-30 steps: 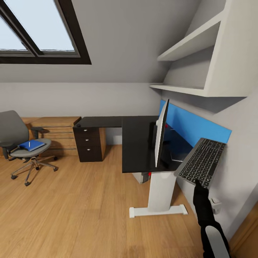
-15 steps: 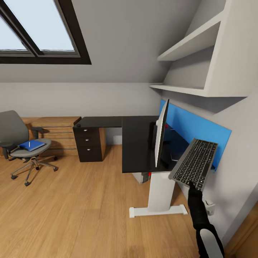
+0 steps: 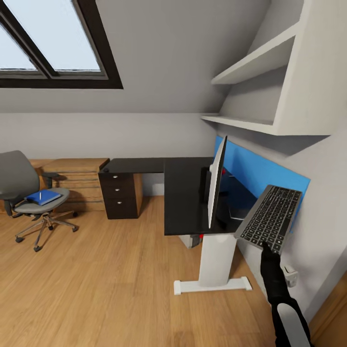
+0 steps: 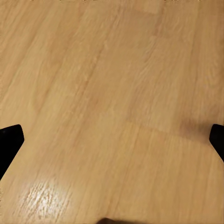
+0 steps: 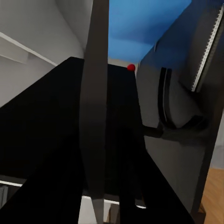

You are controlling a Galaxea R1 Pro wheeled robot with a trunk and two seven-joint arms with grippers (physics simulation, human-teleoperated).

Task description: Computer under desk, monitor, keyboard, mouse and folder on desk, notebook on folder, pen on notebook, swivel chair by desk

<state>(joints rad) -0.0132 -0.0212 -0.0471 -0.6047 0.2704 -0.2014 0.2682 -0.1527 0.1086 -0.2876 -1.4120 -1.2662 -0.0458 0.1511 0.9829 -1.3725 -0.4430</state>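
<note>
The room is an attic bedroom with a sloped grey ceiling, a dark-framed skylight [image 3: 53, 43] and a wood floor [image 3: 106, 284].

The desk [image 3: 185, 193] stands against the right-hand wall, its blue back panel [image 3: 260, 176] running along that wall. The monitor [image 3: 216, 180] stands upright on the desktop, seen edge-on, so that requirement appears met.

The swivel chair [image 3: 26, 193] sits well apart from the desk, across the floor beside a low wooden shelf unit [image 3: 77, 176]. It has not been brought to the desk. A black drawer unit [image 3: 120, 190] stands between them.

The keyboard [image 3: 271, 219] is in the air off the near end of the desk, tilted steeply with its keys facing the room. Judged from its angle, it is being carried in for placing beside the monitor.

The blue folder [image 3: 42, 196] lies on the chair seat with the pen [image 3: 40, 195] on top. The notebook cannot be made out.

The right gripper [image 3: 264, 246] meets the keyboard's lower edge and carries it; its jaws are evidently closed on that edge, though the fingers themselves are too dark to separate. The left gripper [image 4: 112, 140] hangs over bare floor, its fingertips [image 4: 9, 140] wide apart and holding nothing.
</note>
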